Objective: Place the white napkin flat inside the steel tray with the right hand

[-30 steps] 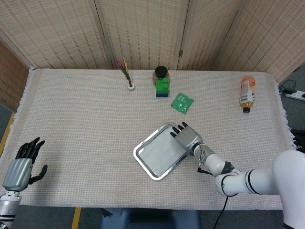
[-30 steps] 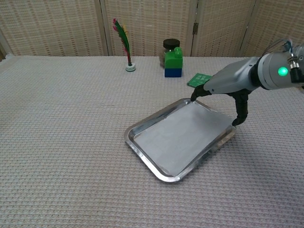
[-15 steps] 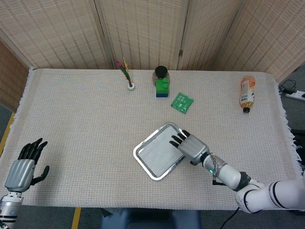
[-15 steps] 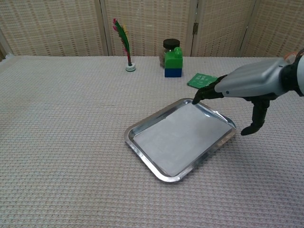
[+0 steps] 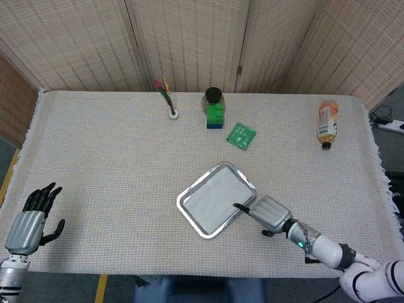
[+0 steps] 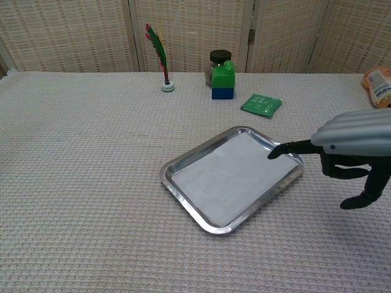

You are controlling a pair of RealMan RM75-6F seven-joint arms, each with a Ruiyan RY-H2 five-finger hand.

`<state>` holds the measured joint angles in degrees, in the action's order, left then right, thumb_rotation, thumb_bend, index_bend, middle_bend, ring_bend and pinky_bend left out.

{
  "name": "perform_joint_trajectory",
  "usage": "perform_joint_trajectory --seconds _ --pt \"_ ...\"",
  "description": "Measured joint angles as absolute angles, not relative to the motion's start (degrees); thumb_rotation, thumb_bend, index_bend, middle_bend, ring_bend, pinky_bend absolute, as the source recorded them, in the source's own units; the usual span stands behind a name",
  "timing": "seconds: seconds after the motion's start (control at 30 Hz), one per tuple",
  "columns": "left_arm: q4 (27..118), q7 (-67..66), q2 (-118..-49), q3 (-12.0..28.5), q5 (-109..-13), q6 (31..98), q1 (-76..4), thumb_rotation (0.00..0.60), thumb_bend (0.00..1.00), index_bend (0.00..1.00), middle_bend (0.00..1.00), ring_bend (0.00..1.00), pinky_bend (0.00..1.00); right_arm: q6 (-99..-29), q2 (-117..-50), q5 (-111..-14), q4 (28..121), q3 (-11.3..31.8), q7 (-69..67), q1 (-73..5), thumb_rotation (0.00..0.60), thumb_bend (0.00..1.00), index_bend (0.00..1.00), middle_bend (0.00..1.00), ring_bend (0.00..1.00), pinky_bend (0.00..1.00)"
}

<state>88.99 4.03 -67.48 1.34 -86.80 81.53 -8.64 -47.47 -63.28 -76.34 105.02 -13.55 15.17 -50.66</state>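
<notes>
- The right robot hand (image 6: 348, 149) hangs at the near right corner of the steel tray (image 5: 184, 204), holding nothing; its dark fingertips (image 6: 276, 150) reach just over the tray's right rim and the thumb droops apart below the palm.
- In the head view that same right robot hand (image 5: 268, 214) sits just beside the tray's near right edge, the forearm running off toward the near right.
- The white napkin (image 6: 227, 174) lies flat inside the tray, filling most of its floor, with no fold or raised corner that I can make out. By the look of it, the placing is done.
- I judge the napkin light, soft and limp: it would sag if lifted by one corner and slide easily on polished metal. A pinch at an edge or corner would be the place to take it.
- The tray is a shallow rectangle with rounded corners and a bright rolled rim, stiff and slick, sitting at an angle on the bench (image 5: 95, 158).
- The bench wears a pale waffle-weave cloth, rough enough to keep the tray from skating.
- The left robot hand (image 5: 28, 222) is far off at the near left edge, empty, with its fingers spread.
- Along the far side stand a green block (image 6: 222, 78) and a flat green packet (image 6: 261, 104).
</notes>
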Motion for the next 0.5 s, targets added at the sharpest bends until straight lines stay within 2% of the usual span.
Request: perform_joint_trajectory --seconds 0.5 --pt "88.81 4.2 -67.34 1.55 -86.19 81.6 -8.46 0.6 0.5 0.0 0.0 0.0 0.0 -40.54 -66.8 -68.9 97.04 -10.71 15.31 -48.72 0.6 0.29 0.0 0.96 0.94 0.95"
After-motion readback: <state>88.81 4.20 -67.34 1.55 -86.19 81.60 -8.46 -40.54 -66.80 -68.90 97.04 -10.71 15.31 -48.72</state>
